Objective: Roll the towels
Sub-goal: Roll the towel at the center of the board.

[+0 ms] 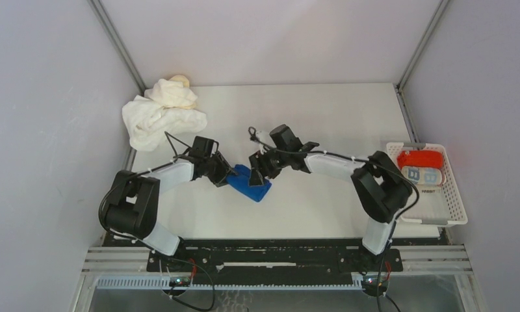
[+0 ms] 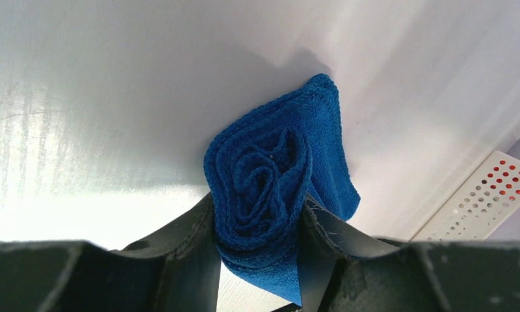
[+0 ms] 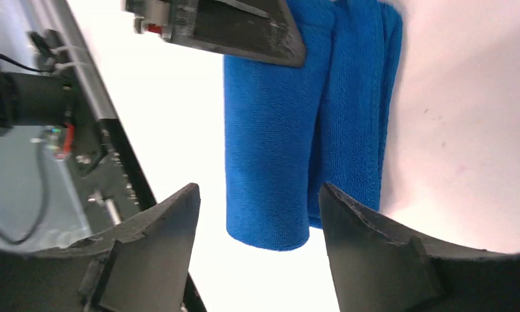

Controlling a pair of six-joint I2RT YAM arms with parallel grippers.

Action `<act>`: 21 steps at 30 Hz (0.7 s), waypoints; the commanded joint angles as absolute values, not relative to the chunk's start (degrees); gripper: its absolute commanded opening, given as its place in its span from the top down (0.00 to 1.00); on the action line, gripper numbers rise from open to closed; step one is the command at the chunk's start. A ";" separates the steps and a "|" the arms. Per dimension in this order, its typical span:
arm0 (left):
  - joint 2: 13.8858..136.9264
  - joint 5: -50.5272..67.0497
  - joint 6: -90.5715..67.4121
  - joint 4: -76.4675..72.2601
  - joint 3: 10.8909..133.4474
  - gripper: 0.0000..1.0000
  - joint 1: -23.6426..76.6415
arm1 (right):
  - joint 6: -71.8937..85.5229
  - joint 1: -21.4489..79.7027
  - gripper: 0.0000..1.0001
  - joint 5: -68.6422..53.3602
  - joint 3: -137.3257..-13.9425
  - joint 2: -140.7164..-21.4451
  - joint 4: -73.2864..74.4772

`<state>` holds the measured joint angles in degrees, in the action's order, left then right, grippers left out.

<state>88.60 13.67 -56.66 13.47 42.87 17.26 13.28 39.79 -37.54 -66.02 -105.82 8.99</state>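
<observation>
**At mid-table: blue roll pinched on the left, jaws wide on the right**

Between the jaws of the left gripper, pressed in against both flanks: the spiral end of the part-rolled blue towel, gripped, lying on the white table. At the right gripper, jaws well apart, nothing held, the roll's other end just beyond the tips and touching neither.

Judged as mid-roll: a flat tail still to roll up before securing it and carrying it off. To do that well:
- Squeeze only enough to hold the coil without flattening it.
- Clear the right gripper sideways, away from the cloth, before any lift.
- Lift level, to stop any peeling of the outer wrap.
- Set down seam-under, probably in the white basket at the right edge, beside the red towel and the patterned roll already there.

In plain view: the loose outer edge, out flat beside the coil. From above, only part of the roll masked by both grippers. In the far left corner, a heap of white towels, unrolled, with a cream one peeking out behind, its shape mostly hidden.
</observation>
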 commanded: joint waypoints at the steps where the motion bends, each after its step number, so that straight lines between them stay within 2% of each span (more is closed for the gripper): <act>1: 90.07 10.59 -53.33 19.21 45.52 0.56 17.49 | 1.04 47.73 0.30 -11.27 -66.09 -98.00 15.37; 6: 90.95 10.46 -52.33 21.35 47.02 0.56 17.48 | -7.42 59.83 0.21 11.92 -66.19 -96.39 14.60; 9: 91.43 10.50 -52.04 21.95 47.52 0.56 17.49 | -10.45 64.70 0.19 20.31 -66.84 -98.98 13.40; 13: 91.79 10.76 -51.82 22.43 47.81 0.56 17.66 | -13.71 68.75 0.18 28.47 -69.47 -104.00 13.99; 21: 92.46 10.94 -51.42 22.88 48.48 0.56 17.77 | -16.66 71.28 0.20 36.70 -70.40 -112.40 13.58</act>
<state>91.09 13.54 -54.35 18.74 46.94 17.52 -14.48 70.76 29.41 -68.60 -110.32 13.67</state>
